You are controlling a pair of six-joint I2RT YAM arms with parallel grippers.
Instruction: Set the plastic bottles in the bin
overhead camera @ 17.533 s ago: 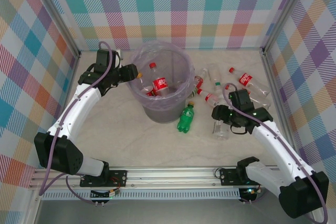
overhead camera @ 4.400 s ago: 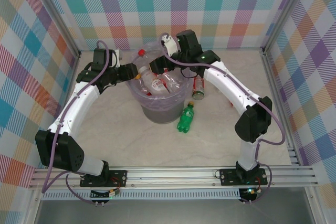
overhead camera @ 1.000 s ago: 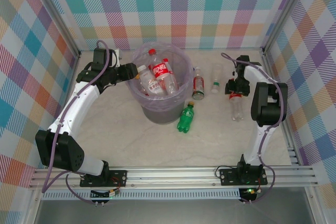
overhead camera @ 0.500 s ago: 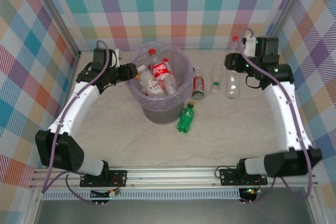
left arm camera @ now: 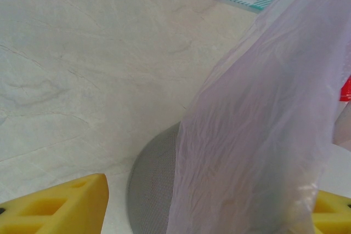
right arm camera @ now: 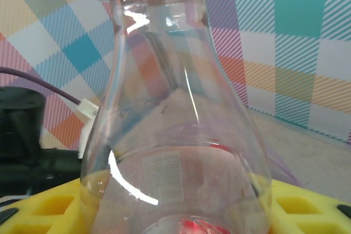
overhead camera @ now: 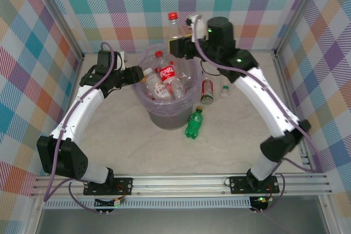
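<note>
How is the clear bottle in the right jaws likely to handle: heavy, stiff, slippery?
Probably light: the clear bottle looks empty, with the checked wall showing straight through it. Its glossy, highlight-streaked plastic could slip between the yellow pads. The walls look thin, so a hard squeeze would likely dent them.

My right gripper (overhead camera: pixel 178 46) holds the raised bottle (overhead camera: pixel 173 28) upright above the bin (overhead camera: pixel 170 114), over its far rim; binned bottles (overhead camera: pixel 164 80) lie inside, my left gripper (overhead camera: pixel 140 75) at its left rim, stray bottles (overhead camera: pixel 207 90) to its right.
</note>
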